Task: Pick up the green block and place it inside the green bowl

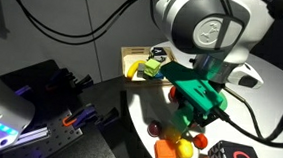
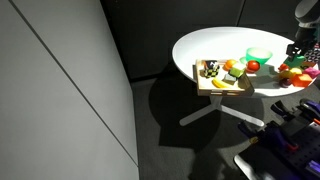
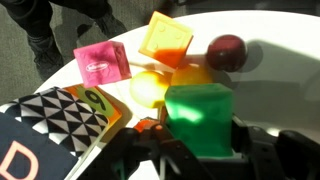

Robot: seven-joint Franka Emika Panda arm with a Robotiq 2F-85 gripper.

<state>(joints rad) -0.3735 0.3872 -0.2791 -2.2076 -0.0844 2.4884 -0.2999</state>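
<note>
In the wrist view the green block sits between the two dark fingers of my gripper. The fingers press on both of its sides. The block is just above a cluster of toys on the white table. The green bowl, round and bright green, stands on the far side of the table in an exterior view, left of my gripper. The bowl does not show in the wrist view. In an exterior view my gripper hangs over the toy cluster and holds the block.
Close around the block lie a pink block, a yellow block, a dark red fruit, a yellow fruit and patterned blocks. A wooden tray with toys sits at the table's near edge. A red fruit lies beside the bowl.
</note>
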